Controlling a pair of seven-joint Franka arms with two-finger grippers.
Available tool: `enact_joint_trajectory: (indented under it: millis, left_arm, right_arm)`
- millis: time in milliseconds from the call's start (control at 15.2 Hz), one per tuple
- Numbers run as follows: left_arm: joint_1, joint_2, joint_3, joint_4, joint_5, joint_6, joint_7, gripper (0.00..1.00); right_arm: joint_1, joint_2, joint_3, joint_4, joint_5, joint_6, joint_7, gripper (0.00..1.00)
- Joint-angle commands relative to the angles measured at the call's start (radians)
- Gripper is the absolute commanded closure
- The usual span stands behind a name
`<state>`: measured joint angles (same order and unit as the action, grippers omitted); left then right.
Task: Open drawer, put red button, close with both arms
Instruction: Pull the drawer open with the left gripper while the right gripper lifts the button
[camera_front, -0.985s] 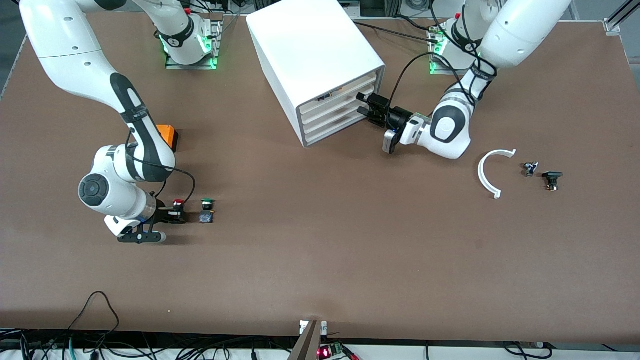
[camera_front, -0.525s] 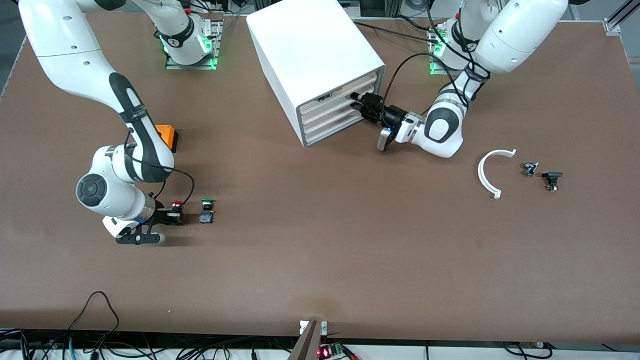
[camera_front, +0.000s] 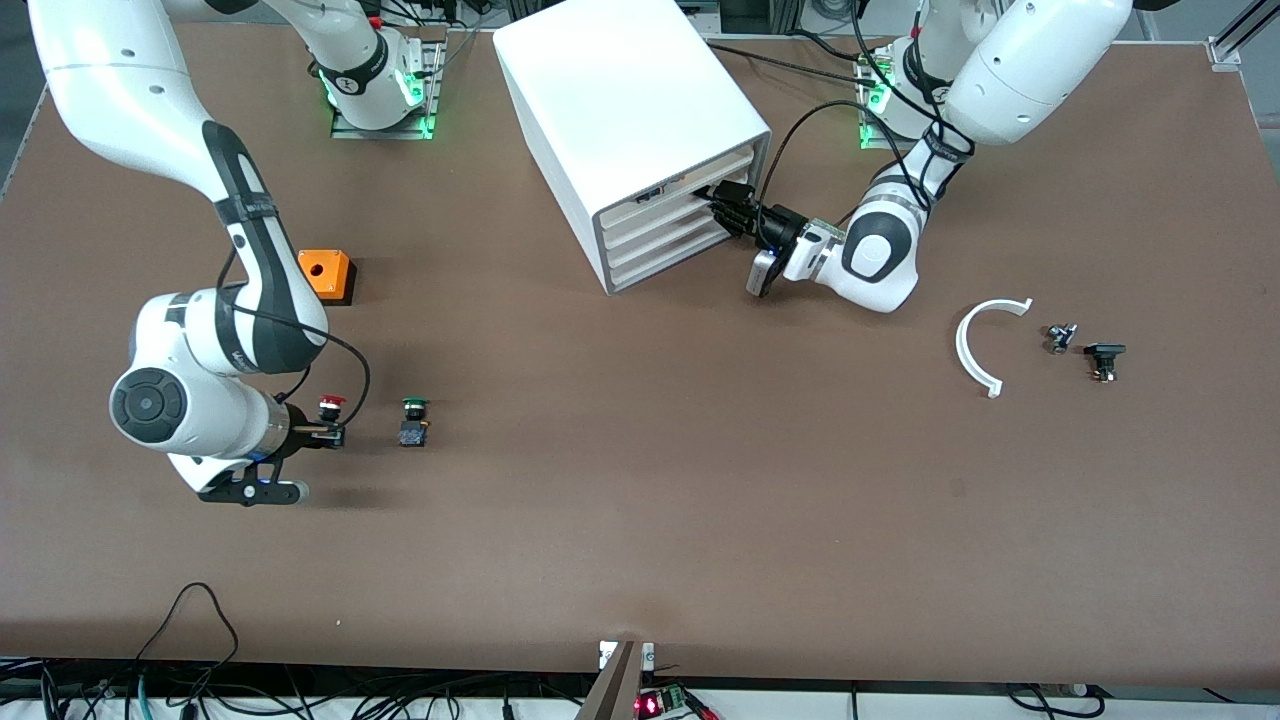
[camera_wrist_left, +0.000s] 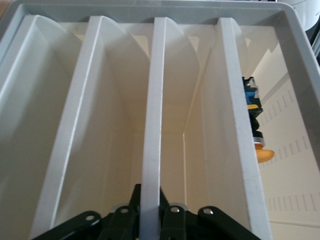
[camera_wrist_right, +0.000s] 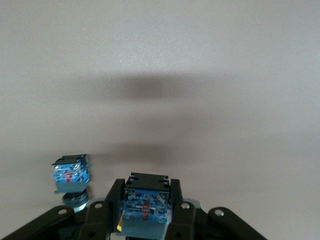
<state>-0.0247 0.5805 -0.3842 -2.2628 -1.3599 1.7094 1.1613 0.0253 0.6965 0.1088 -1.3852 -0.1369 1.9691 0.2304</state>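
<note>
The white cabinet (camera_front: 630, 90) stands near the arms' bases, its four drawer fronts turned toward the left arm's end. My left gripper (camera_front: 722, 200) is at the second-highest drawer (camera_front: 668, 217). In the left wrist view its fingers (camera_wrist_left: 172, 220) are shut on the front edge of that drawer (camera_wrist_left: 152, 125), which sits level with the other fronts. My right gripper (camera_front: 325, 432) is shut on the red button (camera_front: 331, 403) and holds it well above the table. The right wrist view shows the button's blue-and-black body (camera_wrist_right: 145, 205) between the fingers.
The green button (camera_front: 413, 420) lies on the table beside the red one; it also shows in the right wrist view (camera_wrist_right: 71, 175). An orange block (camera_front: 325, 272) sits farther from the camera. A white curved piece (camera_front: 975, 345) and two small parts (camera_front: 1060, 337) (camera_front: 1103, 358) lie toward the left arm's end.
My right gripper has lifted the red button and drawn it away from the green one. My left gripper has moved in onto the drawer front.
</note>
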Motion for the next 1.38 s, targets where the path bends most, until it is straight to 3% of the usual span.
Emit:
enact_joint_trajectory:
  millis: [0,460,854,1247,1313]
  left_arm:
    - [0.029,-0.005,-0.005,0.000,-0.030,0.013,0.009,1.00]
    - [0.091,-0.007,0.017,0.107,0.020,0.015,-0.120,1.00]
    - [0.124,0.015,0.085,0.227,0.149,0.019,-0.198,1.00]
    - [0.131,0.062,0.128,0.316,0.160,0.021,-0.218,1.00]
    - [0.131,0.062,0.128,0.316,0.160,0.019,-0.219,0.83]
  right_arm:
    - [0.041,0.001,0.005,0.095,-0.026,-0.113,0.122,1.00]
    - [0.145,-0.020,0.008,0.228,-0.026,-0.177,0.314,1.00]
    - [0.275,-0.020,0.009,0.276,-0.020,-0.173,0.602,1.00]
    - [0.419,-0.018,0.009,0.342,-0.016,-0.135,0.921,1.00]
    - [0.445,-0.017,0.008,0.344,-0.016,-0.122,0.970,1.00]
